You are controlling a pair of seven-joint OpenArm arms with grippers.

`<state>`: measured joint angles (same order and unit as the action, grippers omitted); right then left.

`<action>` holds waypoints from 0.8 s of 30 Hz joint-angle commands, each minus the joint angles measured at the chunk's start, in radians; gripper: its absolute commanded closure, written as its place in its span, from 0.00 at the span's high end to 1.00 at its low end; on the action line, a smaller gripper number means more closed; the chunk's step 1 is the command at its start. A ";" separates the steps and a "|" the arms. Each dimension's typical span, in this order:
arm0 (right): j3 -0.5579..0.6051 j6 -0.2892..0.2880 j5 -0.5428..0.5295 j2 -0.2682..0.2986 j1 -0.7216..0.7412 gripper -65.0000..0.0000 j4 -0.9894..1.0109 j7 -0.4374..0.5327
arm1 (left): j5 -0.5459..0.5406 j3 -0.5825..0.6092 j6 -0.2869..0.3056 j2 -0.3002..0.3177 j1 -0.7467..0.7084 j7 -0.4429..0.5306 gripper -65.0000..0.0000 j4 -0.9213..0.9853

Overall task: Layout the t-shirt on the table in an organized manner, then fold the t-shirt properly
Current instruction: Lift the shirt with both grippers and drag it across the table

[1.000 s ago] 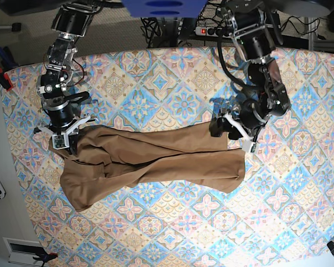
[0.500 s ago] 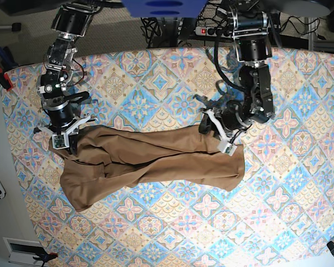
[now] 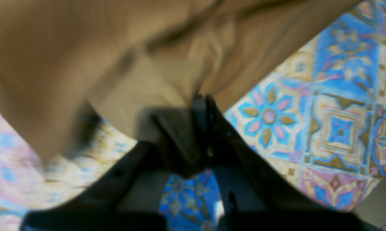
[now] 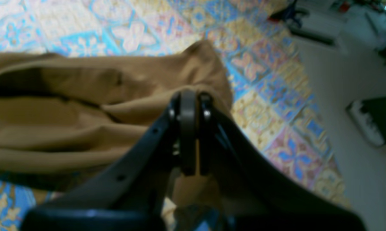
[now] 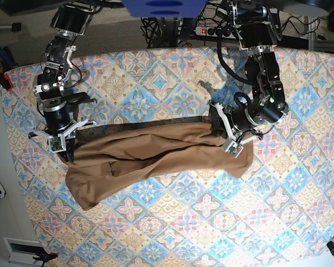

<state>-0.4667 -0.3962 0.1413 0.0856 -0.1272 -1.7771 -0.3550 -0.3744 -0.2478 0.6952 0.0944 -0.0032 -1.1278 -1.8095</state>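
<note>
The right gripper (image 5: 60, 146), at the left of the overhead view, is clamped tight on one end of the t-shirt (image 5: 150, 157), its black jaws pressed together with a fold of tan cloth caught between them. In the right wrist view the same gripper (image 4: 189, 134) shows no gap at the tips, and the shirt bunches in long creases to its left.

From that end, the shirt stretches as a rumpled, twisted band across the middle of the table (image 5: 156, 233), lying on the pastel tile-pattern cloth. A wider flap of fabric sags toward the near edge below the right gripper, and the band narrows toward the centre.

At the right of the overhead view, the left gripper (image 5: 232, 143) pinches the other end of the shirt, jaws closed on the fabric, with a small corner of cloth hanging just past it. The blurred left wrist view shows that gripper (image 3: 201, 106) with its tips together, biting into the tan fabric, blue-and-pink floral tiles showing beside and beneath it.

Nothing that holds or contains other things can be made out on the table.
</note>
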 commanded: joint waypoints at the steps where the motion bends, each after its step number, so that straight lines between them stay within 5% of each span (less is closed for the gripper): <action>1: -0.004 0.006 -0.013 0.010 0.013 0.00 -0.040 0.030 | -0.016 -0.011 0.001 0.001 0.006 -0.007 0.00 -0.063; 9: -0.004 0.006 -0.013 0.010 0.021 0.00 -0.131 0.024 | -0.206 -0.301 0.003 0.003 0.035 -0.257 0.00 -0.260; 12: -0.002 0.006 -0.013 0.010 0.025 0.00 -0.106 -0.017 | -0.223 -0.420 0.001 0.023 0.081 -0.268 0.00 -0.244; 18: 0.076 0.006 -0.013 0.015 0.203 0.00 0.010 -0.210 | -0.160 -0.424 0.001 0.069 0.182 -0.268 0.00 -0.075; 24: 0.158 0.004 -0.013 0.016 0.346 0.00 0.202 -0.252 | -0.110 -0.414 0.003 0.094 0.223 -0.268 0.00 0.063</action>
<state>-0.3050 -0.4026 0.1150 0.0891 0.2096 -1.5620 -0.6041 -0.4721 -0.6674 0.6968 0.1799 0.2020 -1.4052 -1.7321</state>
